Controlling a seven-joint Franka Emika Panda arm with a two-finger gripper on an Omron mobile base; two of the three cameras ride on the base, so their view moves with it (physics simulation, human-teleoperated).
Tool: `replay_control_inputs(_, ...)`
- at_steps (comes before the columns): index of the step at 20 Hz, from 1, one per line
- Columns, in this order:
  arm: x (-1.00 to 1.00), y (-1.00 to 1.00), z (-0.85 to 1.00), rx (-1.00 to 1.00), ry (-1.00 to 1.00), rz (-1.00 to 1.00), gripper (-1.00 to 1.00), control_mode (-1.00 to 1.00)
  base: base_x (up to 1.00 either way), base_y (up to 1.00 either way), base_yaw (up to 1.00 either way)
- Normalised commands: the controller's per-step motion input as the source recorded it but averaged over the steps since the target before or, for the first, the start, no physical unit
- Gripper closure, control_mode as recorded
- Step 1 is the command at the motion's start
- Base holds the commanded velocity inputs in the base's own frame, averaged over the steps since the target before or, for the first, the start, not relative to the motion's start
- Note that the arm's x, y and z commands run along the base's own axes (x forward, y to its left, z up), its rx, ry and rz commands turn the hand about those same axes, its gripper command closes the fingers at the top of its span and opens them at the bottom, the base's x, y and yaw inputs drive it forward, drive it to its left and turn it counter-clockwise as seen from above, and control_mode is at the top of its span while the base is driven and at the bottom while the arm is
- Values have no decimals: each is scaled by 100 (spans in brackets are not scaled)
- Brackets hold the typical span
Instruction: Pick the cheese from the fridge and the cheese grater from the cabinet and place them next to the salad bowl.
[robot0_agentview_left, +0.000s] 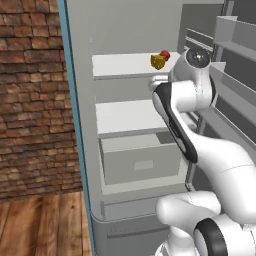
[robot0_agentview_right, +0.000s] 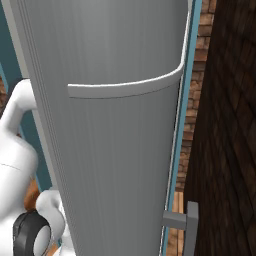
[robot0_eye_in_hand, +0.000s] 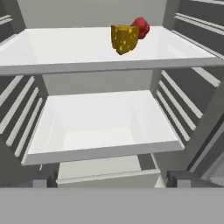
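Brick wall (robot0_agentview_left: 30, 100) and wood-plank floor (robot0_agentview_left: 45, 220) lie at nine o'clock of the fridge (robot0_agentview_left: 75, 150) in the left base view, where its teal-blue side edge frames a pale grey interior standing open. Inside, an upper white shelf (robot0_agentview_left: 125, 65) carries the cheese (robot0_agentview_left: 158, 62), a small yellow-orange wedge with holes, at the shelf's three o'clock end. A small red ball (robot0_agentview_left: 165, 54) sits just beside the wedge, at its one o'clock and farther back. Below come a second white shelf (robot0_agentview_left: 127, 116) and a grey drawer (robot0_agentview_left: 142, 162).

From the hand view, the cheese (robot0_eye_in_hand: 124, 38) rests on the upper shelf (robot0_eye_in_hand: 65, 48) toward twelve o'clock, with the red ball (robot0_eye_in_hand: 140, 27) close behind it at two o'clock. The lower shelf (robot0_eye_in_hand: 100, 122) fills the middle. The gripper (robot0_eye_in_hand: 112, 178) has its two dark fingertips (robot0_eye_in_hand: 43, 179) spread wide at the bottom corners, with nothing between them, well apart from the cheese.

In the right base view, the grey fridge door (robot0_agentview_right: 115, 140) with a curved ridge stands close in front, a dark brick wall (robot0_agentview_right: 225, 125) at three o'clock.
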Motion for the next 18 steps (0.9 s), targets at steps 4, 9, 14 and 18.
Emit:
replay_control_inputs(4, 23, -5, 35, -1, 0, -3, -100, -100, 0, 0, 0)
replay_control_inputs(9, 33, -8, 26, -3, -1, -1, -100, -100, 0, 0, 0)
replay_control_inputs(14, 39, -7, 17, -5, 0, -2, -100, -100, 0, 0, 0)
replay_control_inputs(18, 39, -3, 5, -7, -3, -3, -100, -100, 0, 0, 0)
